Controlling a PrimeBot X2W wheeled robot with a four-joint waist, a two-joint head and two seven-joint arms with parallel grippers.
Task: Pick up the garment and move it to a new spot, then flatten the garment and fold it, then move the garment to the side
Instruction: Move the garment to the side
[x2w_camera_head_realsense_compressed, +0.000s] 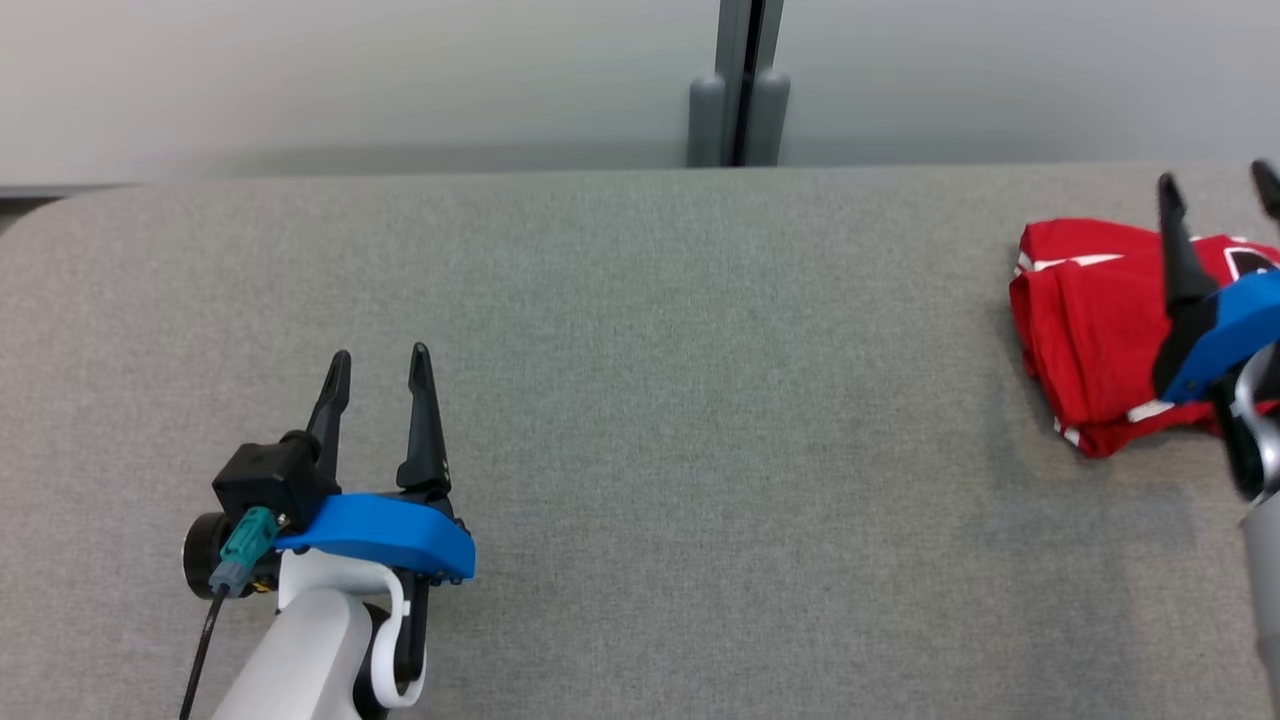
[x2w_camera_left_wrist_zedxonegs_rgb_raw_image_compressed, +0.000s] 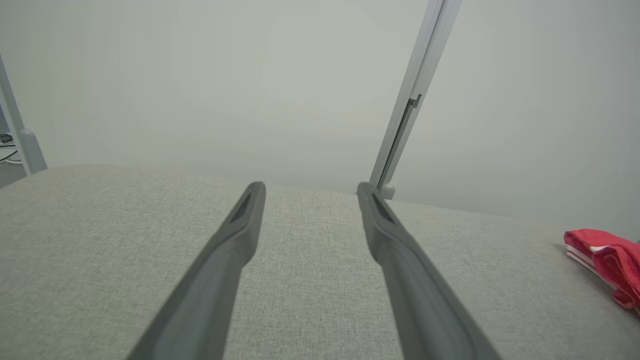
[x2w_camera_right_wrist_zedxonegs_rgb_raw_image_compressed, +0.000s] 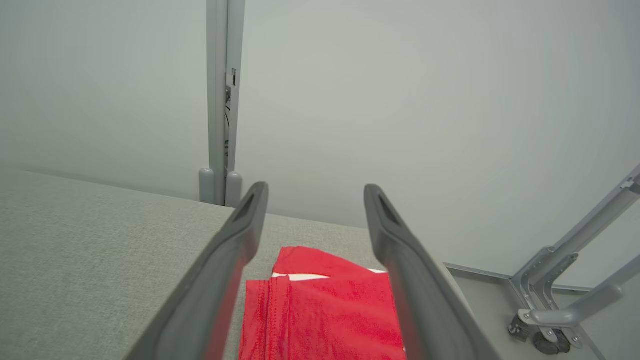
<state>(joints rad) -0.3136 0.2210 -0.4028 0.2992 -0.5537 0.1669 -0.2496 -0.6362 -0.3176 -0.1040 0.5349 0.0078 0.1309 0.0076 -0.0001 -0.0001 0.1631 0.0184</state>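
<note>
One folded red garment (x2w_camera_head_realsense_compressed: 1090, 330) lies at three o'clock on the grey bench (x2w_camera_head_realsense_compressed: 640, 400). It looks soft, light and floppy, so it is best pinched through all layers at a folded edge. There are two claws, both spread and empty: the right claw (x2w_camera_head_realsense_compressed: 1216, 180) over the garment, the left claw (x2w_camera_head_realsense_compressed: 381, 355) at seven o'clock.
</note>
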